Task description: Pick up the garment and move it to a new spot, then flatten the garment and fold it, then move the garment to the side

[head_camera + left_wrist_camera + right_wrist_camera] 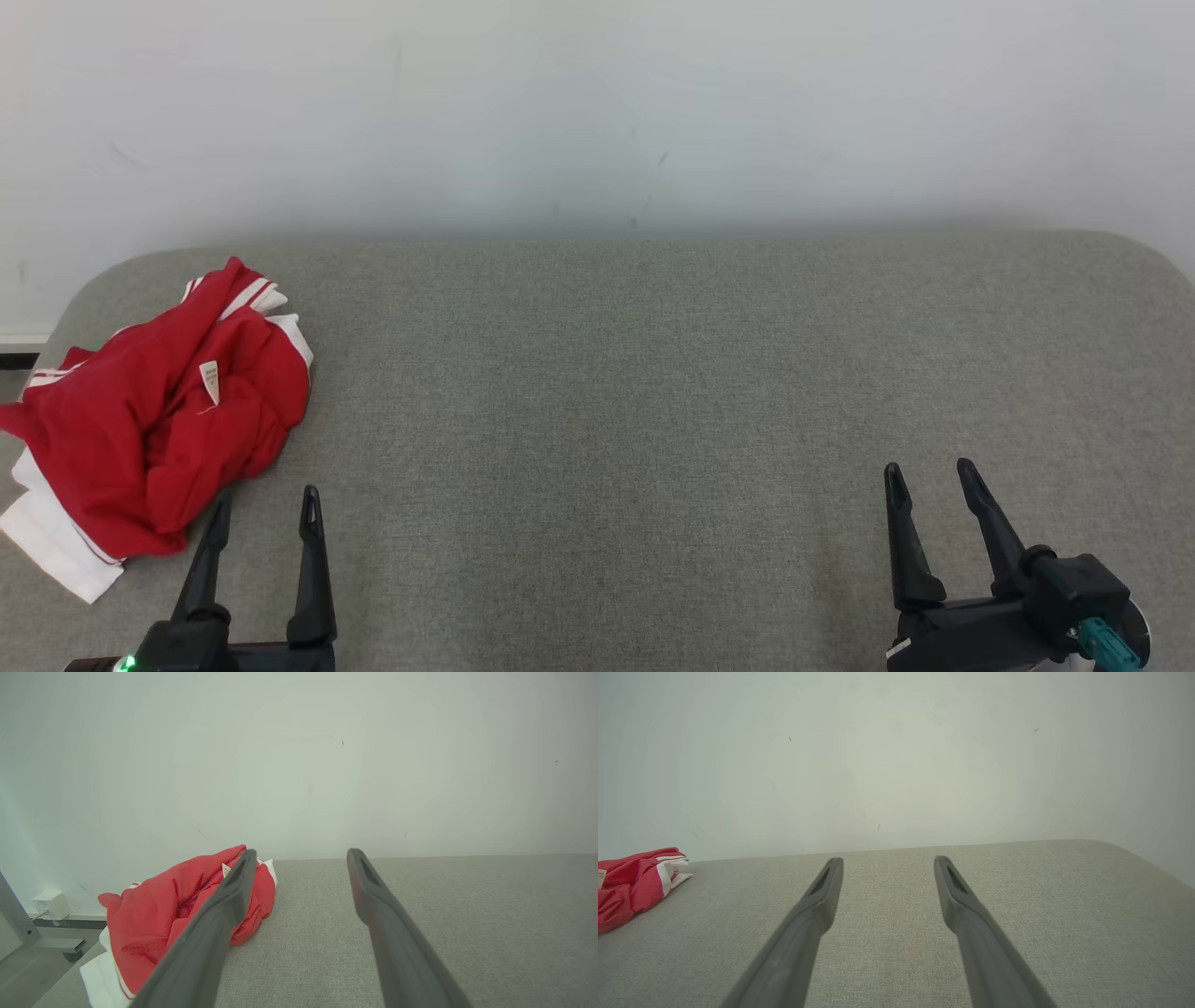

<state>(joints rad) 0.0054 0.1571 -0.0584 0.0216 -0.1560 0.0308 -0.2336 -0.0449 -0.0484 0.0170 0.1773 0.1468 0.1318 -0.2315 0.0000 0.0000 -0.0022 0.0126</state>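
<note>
A crumpled red garment point(159, 420) with white stripes and white trim lies in a heap at the left end of the grey padded table point(653, 392). My left gripper point(266, 509) stands open at the lower left, just right of the heap's near edge, with nothing between its fingers. In the left wrist view the garment point(154, 914) lies to the left, partly behind the left finger of the open left gripper point(301, 855). My right gripper point(929, 476) is open at the lower right, far from the cloth. The right wrist view has the garment point(630, 884) at its far left edge and the empty right gripper point(887, 861).
A pale wall point(597, 112) rises right behind the table's far edge. The table's corners are rounded. Beyond its left end, in the left wrist view, sit a small white box point(50, 903) and a grey metal frame point(51, 942).
</note>
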